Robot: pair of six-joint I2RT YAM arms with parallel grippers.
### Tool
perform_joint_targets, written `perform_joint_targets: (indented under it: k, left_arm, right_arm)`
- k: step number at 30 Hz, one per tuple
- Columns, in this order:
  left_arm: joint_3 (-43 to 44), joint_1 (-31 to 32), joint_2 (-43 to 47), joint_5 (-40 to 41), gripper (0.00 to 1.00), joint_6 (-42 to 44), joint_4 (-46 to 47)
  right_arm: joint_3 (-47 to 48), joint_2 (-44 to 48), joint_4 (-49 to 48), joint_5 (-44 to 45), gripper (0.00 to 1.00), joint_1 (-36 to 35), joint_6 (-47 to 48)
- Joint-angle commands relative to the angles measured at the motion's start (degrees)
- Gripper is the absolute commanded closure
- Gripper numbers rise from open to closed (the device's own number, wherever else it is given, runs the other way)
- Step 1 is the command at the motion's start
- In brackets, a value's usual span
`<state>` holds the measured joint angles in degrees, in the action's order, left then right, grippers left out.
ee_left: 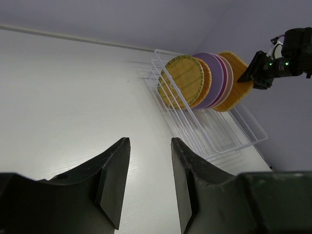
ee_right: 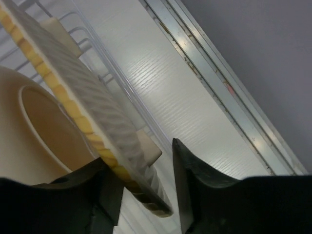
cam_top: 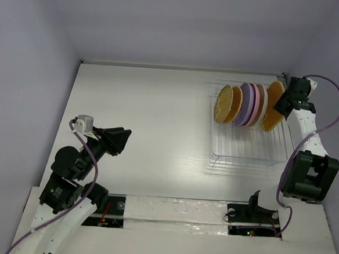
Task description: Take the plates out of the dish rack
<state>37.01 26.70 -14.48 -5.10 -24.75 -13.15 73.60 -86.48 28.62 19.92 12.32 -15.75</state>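
Observation:
The dish rack (cam_top: pixel 249 151) stands at the right of the table and holds several upright plates. From left to right these are two orange-yellow plates (cam_top: pixel 224 103), a lavender one (cam_top: pixel 245 103), a pink one, a cream one (cam_top: pixel 262 104) and another orange-yellow one. The rightmost orange-yellow plate (cam_top: pixel 274 108) leans at the rack's right end. My right gripper (cam_top: pixel 281 106) is open and straddles that plate's rim (ee_right: pixel 78 92). The plate lies against the left finger, with a gap to the right finger (ee_right: pixel 195 180). My left gripper (cam_top: pixel 125 137) hovers open and empty over the table's left half, far from the rack (ee_left: pixel 219 136).
The back wall and a metal strip (ee_right: pixel 214 78) along the table's edge run just behind the rack. A side wall stands close to the right arm. The arm bases sit at the near edge.

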Motion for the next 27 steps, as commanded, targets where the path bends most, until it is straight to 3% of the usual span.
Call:
perform_joint_targets:
  k: [1,6,9,12,27]
  left_arm:
    - [1.1,0.9,0.9,0.4,0.63,-0.2,2.0]
    - [1.0,0.9,1.3,0.5,0.63,-0.5,2.1]
    - [1.0,0.9,1.5,0.4,0.63,-0.6,2.1]
    - [1.0,0.9,1.4,0.5,0.62,-0.7,2.0]
    - [1.0,0.9,0.5,0.3,0.59,-0.7,1.9]
  right_arm:
    - [-0.7,2.9,-5.9,1.6,0.58,0.1,3.4]
    - [-1.0,6.6,-6.2,0.5,0.71,0.1,5.0]
    - [0.1,7.0,-5.1,0.3,0.90,0.1,6.2]
    - [0.8,7.7,-4.4,0.5,1.00,0.1,6.9]
    - [4.7,20.4,-7.5,6.4,1.00,-4.1,10.3]
